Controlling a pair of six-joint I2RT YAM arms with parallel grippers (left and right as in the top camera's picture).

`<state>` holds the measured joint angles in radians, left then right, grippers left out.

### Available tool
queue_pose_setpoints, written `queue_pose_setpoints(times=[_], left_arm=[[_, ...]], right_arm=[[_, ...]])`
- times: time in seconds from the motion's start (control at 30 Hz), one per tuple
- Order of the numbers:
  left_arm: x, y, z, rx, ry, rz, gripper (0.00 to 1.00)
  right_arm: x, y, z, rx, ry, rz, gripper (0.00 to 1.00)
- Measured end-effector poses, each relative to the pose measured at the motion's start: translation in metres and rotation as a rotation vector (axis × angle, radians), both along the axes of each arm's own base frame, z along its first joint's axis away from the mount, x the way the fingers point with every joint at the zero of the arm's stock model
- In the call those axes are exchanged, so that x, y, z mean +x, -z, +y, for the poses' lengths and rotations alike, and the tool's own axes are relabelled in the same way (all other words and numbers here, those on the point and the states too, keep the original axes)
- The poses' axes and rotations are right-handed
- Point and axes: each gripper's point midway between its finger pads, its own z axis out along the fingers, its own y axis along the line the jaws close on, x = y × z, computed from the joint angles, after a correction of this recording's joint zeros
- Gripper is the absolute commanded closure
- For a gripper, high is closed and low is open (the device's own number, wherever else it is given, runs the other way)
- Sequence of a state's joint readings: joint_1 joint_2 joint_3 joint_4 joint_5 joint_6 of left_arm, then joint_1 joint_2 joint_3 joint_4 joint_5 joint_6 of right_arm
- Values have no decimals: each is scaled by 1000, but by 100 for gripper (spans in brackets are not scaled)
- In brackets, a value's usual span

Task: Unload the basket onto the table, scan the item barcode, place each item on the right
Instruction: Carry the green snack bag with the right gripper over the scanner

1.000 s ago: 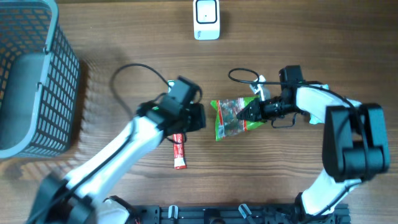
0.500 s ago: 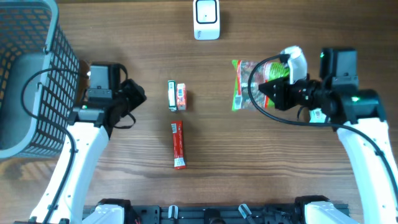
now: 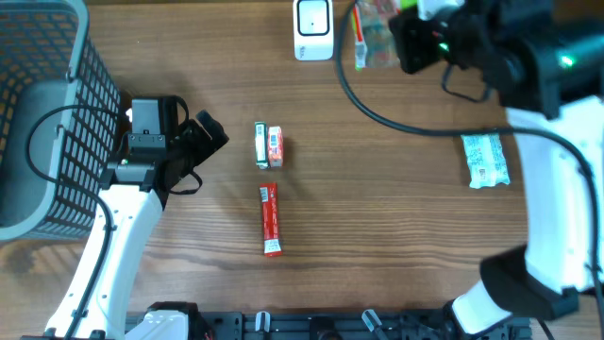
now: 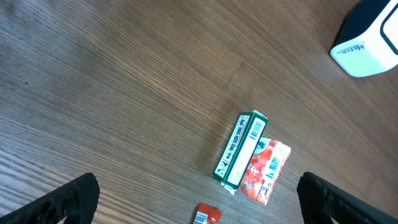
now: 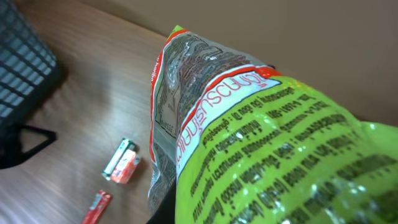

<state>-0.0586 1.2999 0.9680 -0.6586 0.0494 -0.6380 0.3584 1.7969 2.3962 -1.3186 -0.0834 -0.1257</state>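
at the far edge of the wooden table [image 3: 396, 246], well right of the grey wire basket [image 3: 47, 123], the right gripper [image 3: 404, 42] is pinching a green snack bag [image 3: 374, 28], held up just beside the white scanner [image 3: 312, 30]. the left gripper [image 3: 209, 151] hovers with its fingers spread wide near a green box [image 3: 260, 145] and an orange packet [image 3: 275, 146] lying side by side. a red stick pack [image 3: 271, 219] lies just below them.

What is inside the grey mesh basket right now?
Inside the basket only its bare grey floor shows; its left part lies outside the frame, unseen.
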Motion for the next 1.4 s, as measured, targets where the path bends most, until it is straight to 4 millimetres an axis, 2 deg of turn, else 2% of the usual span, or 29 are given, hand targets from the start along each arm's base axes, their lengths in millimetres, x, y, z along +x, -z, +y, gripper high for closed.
queue_pose_setpoints(times=[0.07, 0.2, 0.23, 0.3, 0.37, 0.5, 0.63, 0.73, 0.9, 1.13, 1.4], left_arm=[[0, 0, 0, 0, 0, 0, 0], [0, 0, 0, 0, 0, 0, 0], [0, 0, 0, 0, 0, 0, 0], [0, 0, 0, 0, 0, 0, 0], [0, 0, 0, 0, 0, 1, 0], [0, 0, 0, 0, 0, 0, 0], [0, 0, 0, 0, 0, -1, 0], [0, 0, 0, 0, 0, 0, 0], [0, 0, 0, 0, 0, 0, 0], [0, 0, 0, 0, 0, 0, 0], [0, 0, 0, 0, 0, 0, 0]], right_arm=[[25, 6, 19, -54, -20, -60, 96], [67, 49, 53, -241, -60, -114, 96], [84, 68, 64, -318, -77, -134, 96], [110, 89, 75, -414, -94, -180, 96], [130, 107, 81, -482, -96, -210, 96], [181, 126, 92, -579, -59, -355, 96], [212, 145, 95, -666, -17, -442, 96], [226, 161, 99, -714, -15, -476, 96], [242, 174, 107, -731, -5, -537, 96], [246, 169, 107, -730, 25, -572, 95], [243, 232, 106, -769, -28, -433, 94]])
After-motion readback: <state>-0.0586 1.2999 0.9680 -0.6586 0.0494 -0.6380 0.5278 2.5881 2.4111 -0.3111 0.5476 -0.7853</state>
